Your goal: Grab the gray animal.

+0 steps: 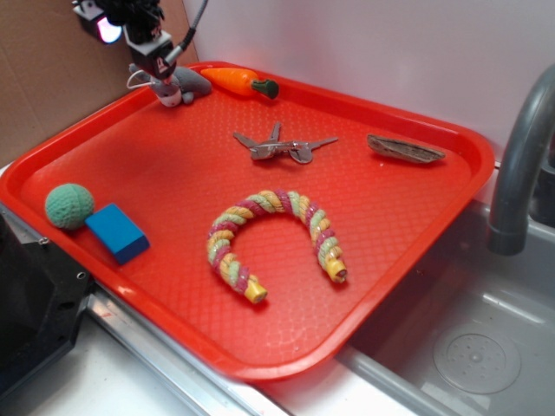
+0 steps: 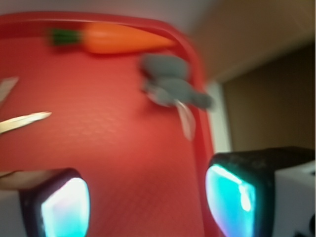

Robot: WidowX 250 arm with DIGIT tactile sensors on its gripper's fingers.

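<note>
Wrist view: the gray animal [image 2: 173,84] is seen lying at the tray's [image 2: 98,148] far edge beside the carrot [image 2: 118,39], just ahead of the wide-open, empty gripper [image 2: 148,202].

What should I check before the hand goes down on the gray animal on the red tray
1. Target in view: gray animal visible at the tray's far corner. Ok.
2. Hand open: fingers spread apart, nothing between them. Ok.
3. Hand centred on target: in the wrist view the animal sits ahead of the fingers, not between them. Not ok.
4. Neighbour clearance: orange carrot lies close beside the animal; touching or not, cannot tell.
5. Tray rim close to the animal: finger room, cannot tell.
6. Wrist view sharpness: blurred. Not ok.
</note>
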